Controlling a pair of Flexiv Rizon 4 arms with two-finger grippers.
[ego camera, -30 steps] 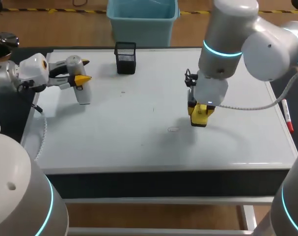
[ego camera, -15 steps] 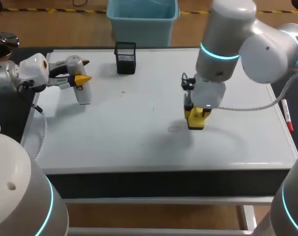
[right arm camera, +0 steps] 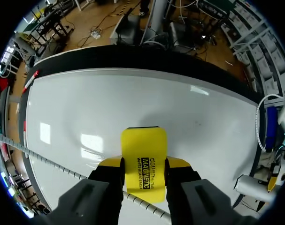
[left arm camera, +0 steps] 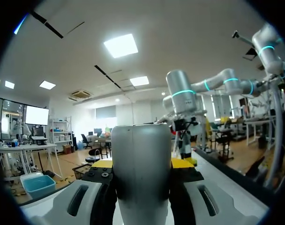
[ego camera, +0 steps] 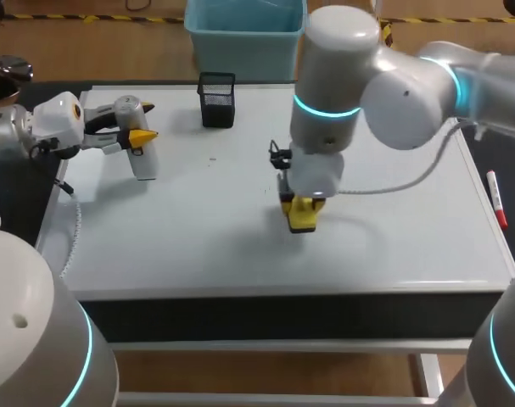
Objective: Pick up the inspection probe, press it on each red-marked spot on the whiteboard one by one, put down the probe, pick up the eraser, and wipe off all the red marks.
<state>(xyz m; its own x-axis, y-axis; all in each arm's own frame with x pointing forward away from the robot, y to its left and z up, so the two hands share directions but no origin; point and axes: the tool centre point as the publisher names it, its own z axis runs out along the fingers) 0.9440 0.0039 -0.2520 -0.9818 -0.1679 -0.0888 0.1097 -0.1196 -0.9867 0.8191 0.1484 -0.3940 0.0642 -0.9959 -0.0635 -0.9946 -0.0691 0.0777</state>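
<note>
Entry, near to far.

The whiteboard (ego camera: 393,254) covers the table top, with its near strip closest to you.

Just past that strip, near the board's middle, your right gripper (right arm camera: 143,165) points straight down; its arm comes in from the right. The fingers pinch the yellow eraser (right arm camera: 143,143) from two sides, with the yellow tips flat against its long edges. In the right wrist view the eraser stands out ahead of the fingers, its far end still above the board with a soft shadow around it. The head view agrees that the eraser's lower end is above the board surface. You see no actual contact in either view. A pale cable (ego camera: 410,181) loops from that wrist back toward the right arm.

A few faint specks (ego camera: 212,158) dot the board to the left of the eraser. Their colour is too faint to call.

Farther back and well apart from the eraser, at the board's left edge, your left gripper (ego camera: 143,123) lies roughly level and points toward the board's middle. It is clamped on the inspection probe (ego camera: 145,164), a pale grey-white cylinder held across the fingers. In the left wrist view the probe body fills the gap between the fingers, and both yellow tips show just behind it, one on either side. In the head view the probe's lower end is either on the board or just above it; you cannot tell which.

Farthest away, a black mesh holder (ego camera: 216,99) stands upright at the board's far edge, nearer the left gripper than the right.
</note>
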